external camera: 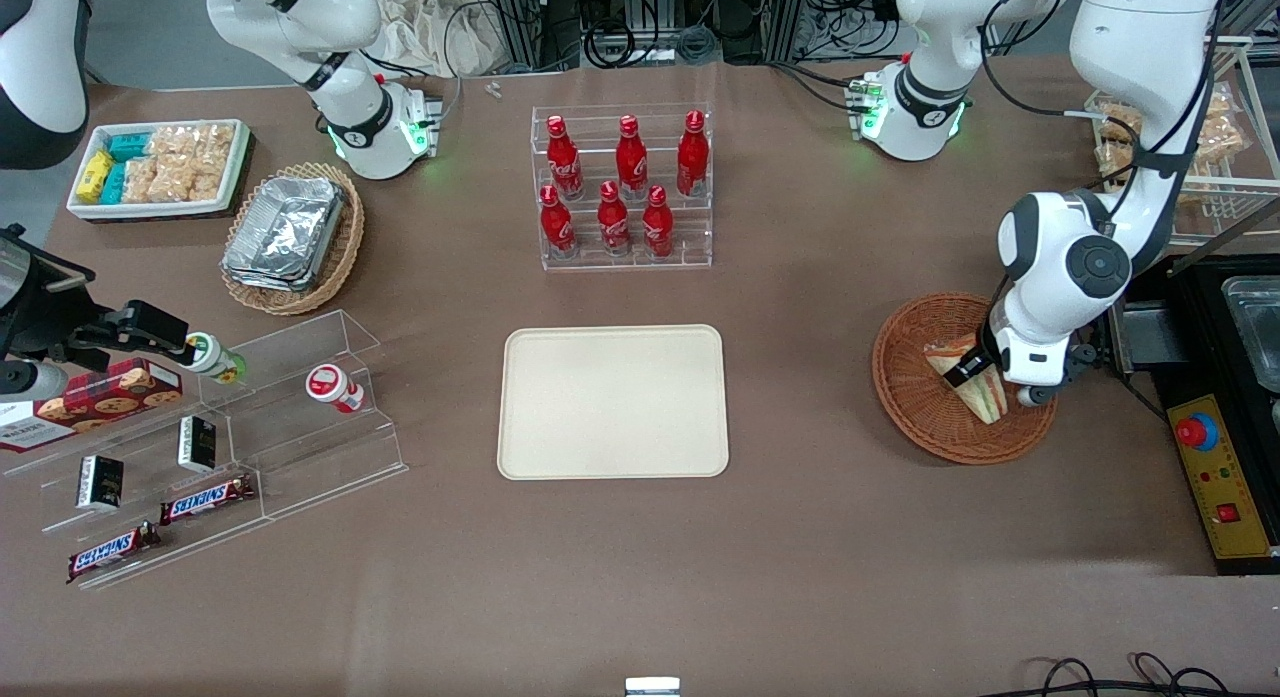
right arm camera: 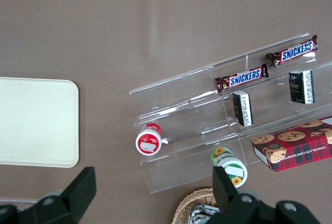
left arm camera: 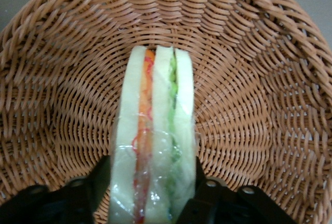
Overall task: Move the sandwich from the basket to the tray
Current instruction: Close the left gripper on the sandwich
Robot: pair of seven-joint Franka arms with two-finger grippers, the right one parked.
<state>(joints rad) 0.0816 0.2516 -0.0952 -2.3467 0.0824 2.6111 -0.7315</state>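
The sandwich (external camera: 985, 392) is a pale wedge with orange, red and green filling along its cut edge. It stands on its edge in the round reddish-brown wicker basket (external camera: 905, 382), toward the working arm's end of the table. My left gripper (external camera: 968, 369) is down in the basket with one finger against each bread face, shut on the sandwich. The left wrist view shows the sandwich (left arm camera: 155, 146) between the black fingers (left arm camera: 207, 193) of the gripper (left arm camera: 153, 185), with basket weave (left arm camera: 259, 94) all round. The cream tray (external camera: 612, 402) lies flat mid-table, bare; it also shows in the right wrist view (right arm camera: 36, 123).
A clear rack of red bottles (external camera: 620, 187) stands farther from the front camera than the tray. A black unit with a yellow button panel (external camera: 1215, 472) sits beside the basket. A clear stepped snack shelf (external camera: 230, 427) and a tan basket of foil containers (external camera: 290, 237) lie toward the parked arm's end.
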